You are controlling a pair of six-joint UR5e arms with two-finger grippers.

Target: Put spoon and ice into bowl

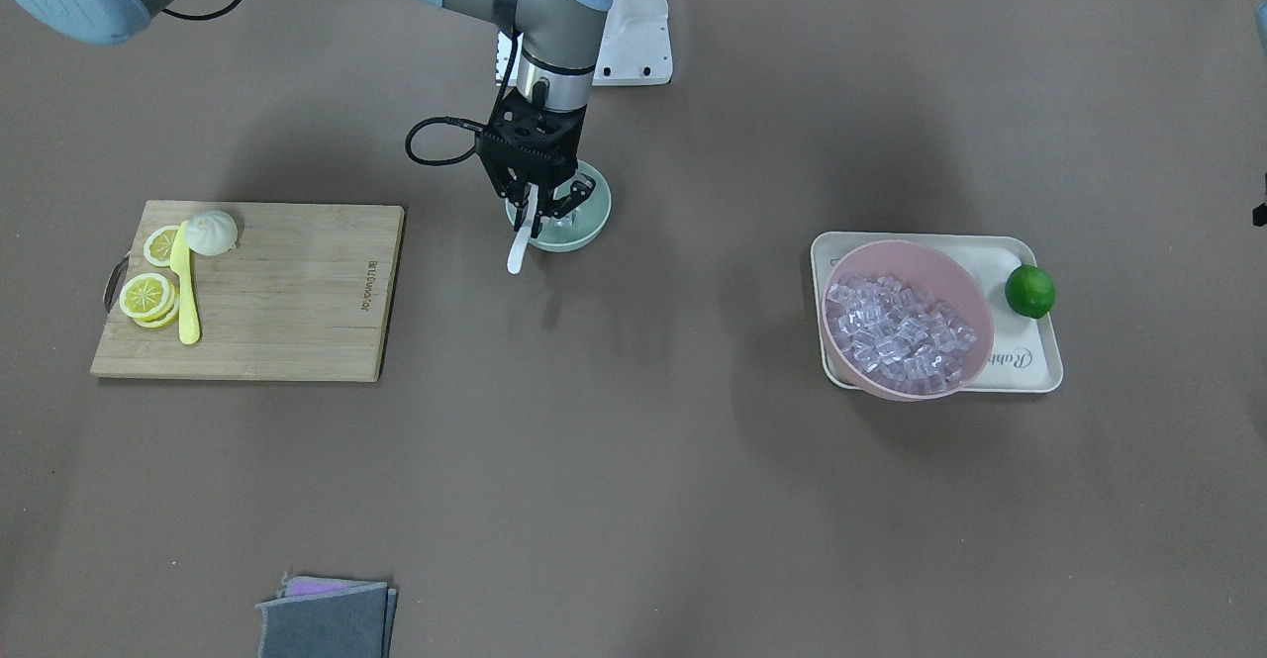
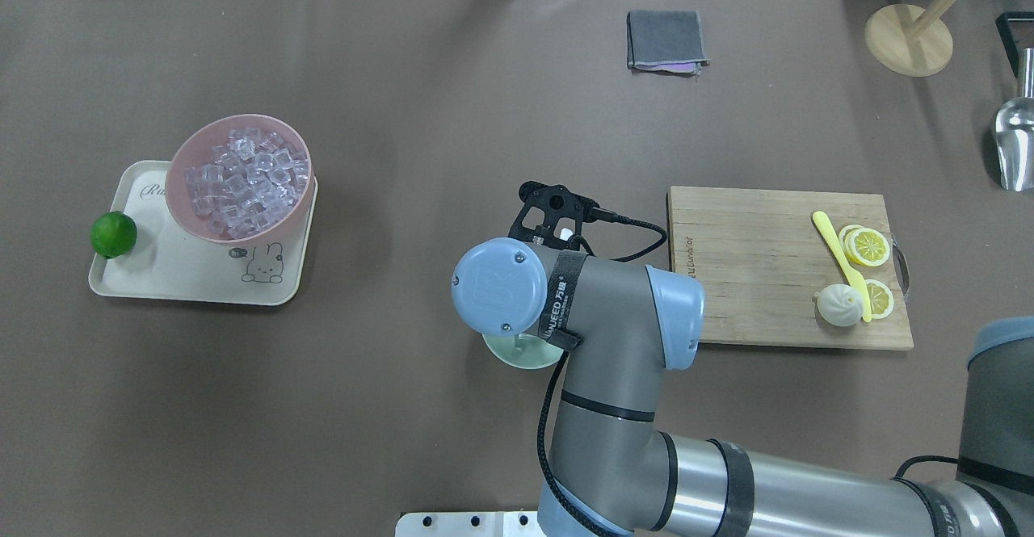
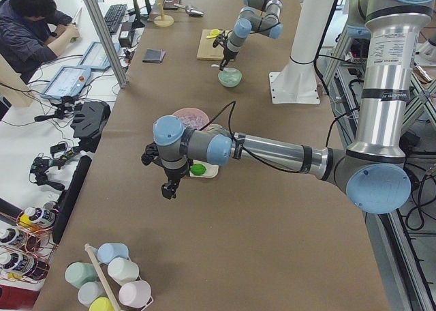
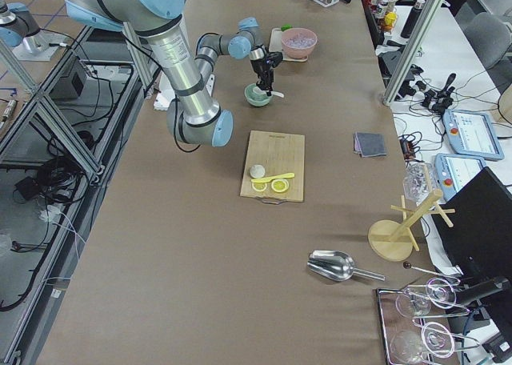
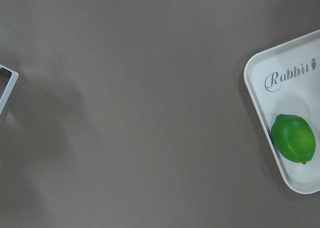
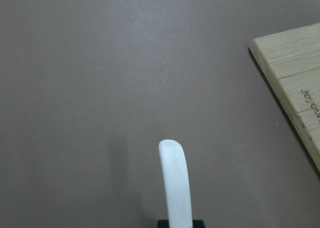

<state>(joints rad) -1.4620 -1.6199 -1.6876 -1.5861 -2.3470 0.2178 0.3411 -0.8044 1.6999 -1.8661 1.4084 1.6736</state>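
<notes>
Cloth (image 1: 327, 618), grey and folded, lies nearest on the operators' side of the table (image 1: 633, 500), well apart from everything else.

Next row back:
- On one side is the cutting board (image 1: 287, 292), with lemon slices (image 1: 146, 295), yellow knife (image 1: 184, 287) and a white bun (image 1: 213, 232).
- On the other side is the tray (image 1: 1029, 366), carrying the pink bowl (image 1: 896, 254) and a lime (image 1: 1029, 291).
- Most of the ice (image 1: 901, 331) in sight is heaped in that pink bowl.
- Left gripper (image 3: 165, 191) hangs over bare table just beside the tray's lime end. It shows in the side view only, so cannot tell how its jaws stand. Its wrist camera shows no fingers and nothing carried.

Farther back, toward the robot's base:
- The mint-green bowl (image 1: 592, 221) stands alone, with the right gripper (image 1: 542, 211) directly over it, pointing down.
- Spoon (image 1: 519, 247) runs out from between the fingers, its handle slanting past the bowl's near rim. The scoop end is hidden under the gripper, over or in the bowl.
- The wrist view shows black fingertip edges hugging the handle at the bottom of the frame, so the jaws look drawn in tight on it.

Judgement: the spoon delivery is at its last step, with the release not yet made. The ice half is done, and clear ice shows in the visible part of the mint bowl. Left to do: let go of the spoon, withdraw, fetch a cube from the pink bowl and drop it in.
</notes>
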